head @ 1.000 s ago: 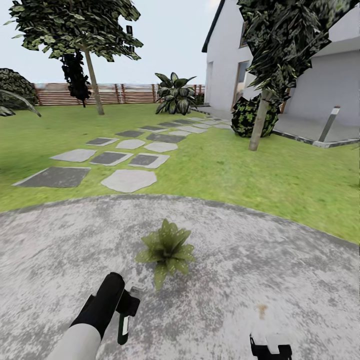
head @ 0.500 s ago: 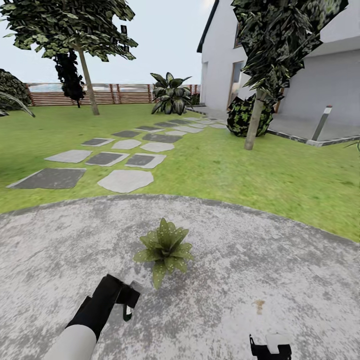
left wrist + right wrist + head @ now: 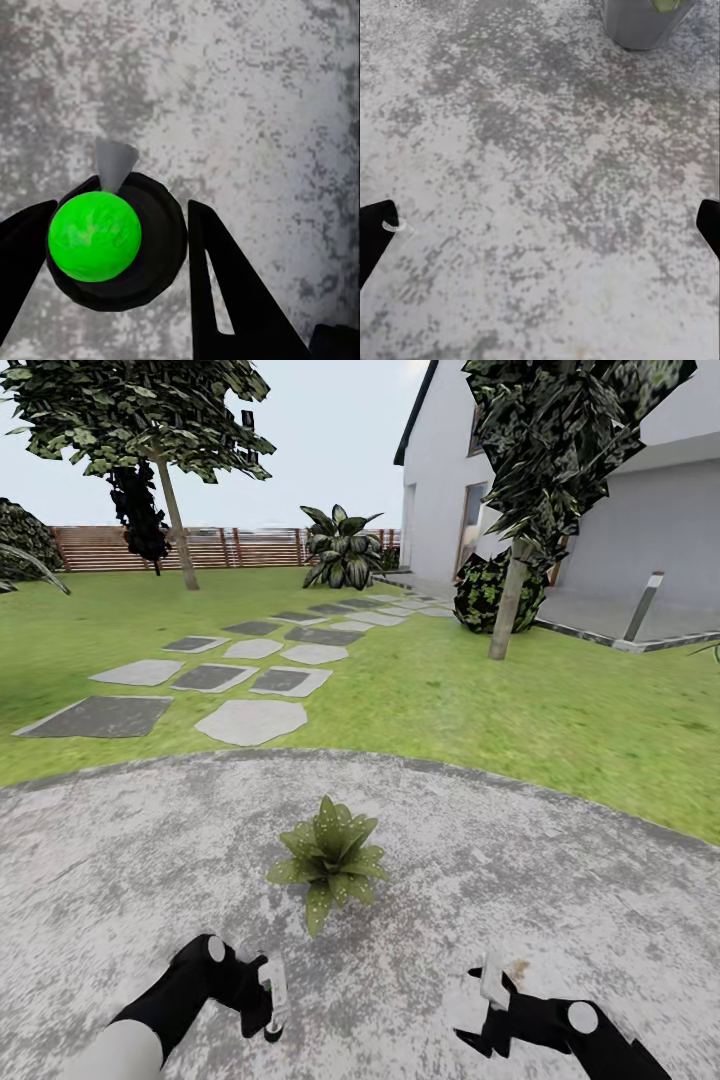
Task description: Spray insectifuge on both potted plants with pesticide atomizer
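The pesticide atomizer [image 3: 109,240] sits between the left hand [image 3: 120,247] fingers.

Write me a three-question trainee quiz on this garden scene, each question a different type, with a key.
1. True or false: the potted plant stands on the grass.
2. Multiple choice: in the left wrist view, what sits between the left gripper fingers? A) a sprayer with a bright green top, B) a stepping stone, C) a leaf.
3. Fill in: the right gripper is ____, with bare paving between its fingers.

Key: 1 false, it stands on the round paved patio; 2 A; 3 open.
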